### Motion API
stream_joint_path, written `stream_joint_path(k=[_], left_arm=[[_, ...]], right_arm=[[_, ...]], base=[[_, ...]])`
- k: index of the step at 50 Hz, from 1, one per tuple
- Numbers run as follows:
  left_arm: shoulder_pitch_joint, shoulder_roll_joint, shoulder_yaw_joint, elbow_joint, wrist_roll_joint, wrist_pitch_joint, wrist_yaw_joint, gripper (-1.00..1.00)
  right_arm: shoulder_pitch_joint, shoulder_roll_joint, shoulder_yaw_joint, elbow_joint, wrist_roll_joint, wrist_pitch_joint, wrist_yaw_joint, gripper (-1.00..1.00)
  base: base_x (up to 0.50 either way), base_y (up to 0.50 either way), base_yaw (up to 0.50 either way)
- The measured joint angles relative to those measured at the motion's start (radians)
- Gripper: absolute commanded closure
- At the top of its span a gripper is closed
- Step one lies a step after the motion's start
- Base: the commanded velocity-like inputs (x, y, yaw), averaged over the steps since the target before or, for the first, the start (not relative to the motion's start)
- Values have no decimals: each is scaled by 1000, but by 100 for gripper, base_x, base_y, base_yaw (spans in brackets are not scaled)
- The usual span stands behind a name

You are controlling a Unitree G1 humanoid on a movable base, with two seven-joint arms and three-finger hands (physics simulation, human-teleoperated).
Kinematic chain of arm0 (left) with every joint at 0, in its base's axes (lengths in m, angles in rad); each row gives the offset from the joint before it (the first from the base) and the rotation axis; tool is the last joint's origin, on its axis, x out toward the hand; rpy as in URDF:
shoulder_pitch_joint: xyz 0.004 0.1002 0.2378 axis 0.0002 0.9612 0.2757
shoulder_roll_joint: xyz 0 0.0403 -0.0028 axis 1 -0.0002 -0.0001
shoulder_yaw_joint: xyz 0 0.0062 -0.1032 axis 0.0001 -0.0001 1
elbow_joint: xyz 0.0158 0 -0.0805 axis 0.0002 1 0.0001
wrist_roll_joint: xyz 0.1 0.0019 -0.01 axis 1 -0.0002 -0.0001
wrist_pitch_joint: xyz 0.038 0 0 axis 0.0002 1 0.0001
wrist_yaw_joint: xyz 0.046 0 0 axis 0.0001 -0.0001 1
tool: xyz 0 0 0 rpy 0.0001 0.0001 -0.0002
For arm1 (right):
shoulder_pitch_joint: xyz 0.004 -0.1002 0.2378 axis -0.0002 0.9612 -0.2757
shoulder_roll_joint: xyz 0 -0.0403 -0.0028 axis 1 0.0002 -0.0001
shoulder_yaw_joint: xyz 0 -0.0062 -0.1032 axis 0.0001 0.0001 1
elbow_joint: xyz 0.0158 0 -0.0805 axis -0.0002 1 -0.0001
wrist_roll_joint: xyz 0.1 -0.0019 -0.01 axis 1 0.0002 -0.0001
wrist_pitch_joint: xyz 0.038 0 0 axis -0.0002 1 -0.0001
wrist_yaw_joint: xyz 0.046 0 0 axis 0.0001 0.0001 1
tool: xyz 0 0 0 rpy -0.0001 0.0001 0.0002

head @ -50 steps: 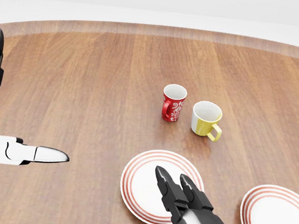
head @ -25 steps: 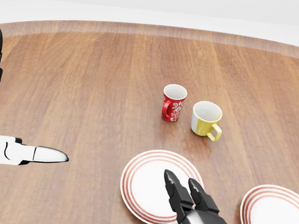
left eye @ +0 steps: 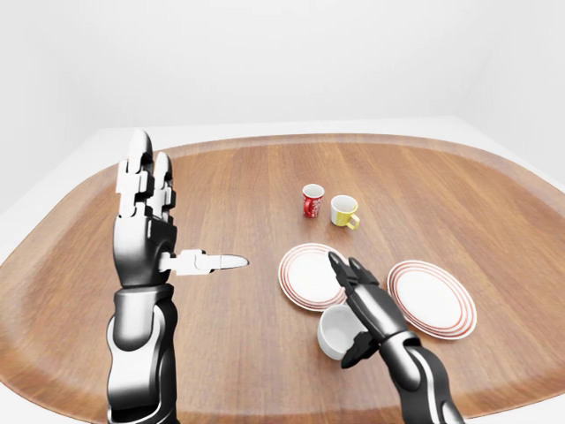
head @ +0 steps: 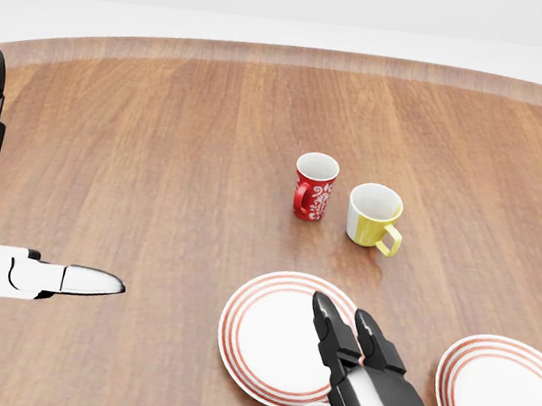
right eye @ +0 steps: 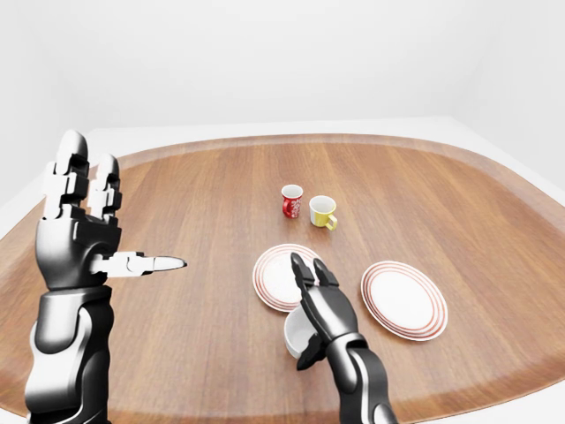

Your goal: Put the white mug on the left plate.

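Wooden table (left eye: 265, 185) fills the left-eye view. Left hand (left eye: 146, 216), left of centre, raised, fingers spread. Right hand (left eye: 362, 309), lower centre, fingers extended beside the white mug (left eye: 335, 333), thumb under it; not closed. Left plate (left eye: 305, 274) just above the mug; right plate (left eye: 437, 300) at right. Yellow mug (left eye: 344, 210) and red mug (left eye: 312, 200) above.

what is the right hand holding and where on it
Nothing yet: the right hand stands open beside the white mug, fingers extended.
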Motion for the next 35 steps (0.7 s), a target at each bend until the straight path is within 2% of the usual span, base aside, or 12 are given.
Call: stream_joint_path(k=[20,35], left_arm=[[2,-1,-1,1,1,0,-1,-100],[1,-1,-3,6,3,0,-1,-100]], right_arm=[[2,-8,5,38,-4,0,-21,-100],[9,-11,14,31,-47,0,26,-100]], base=[[0,0,0],[0,0,0]])
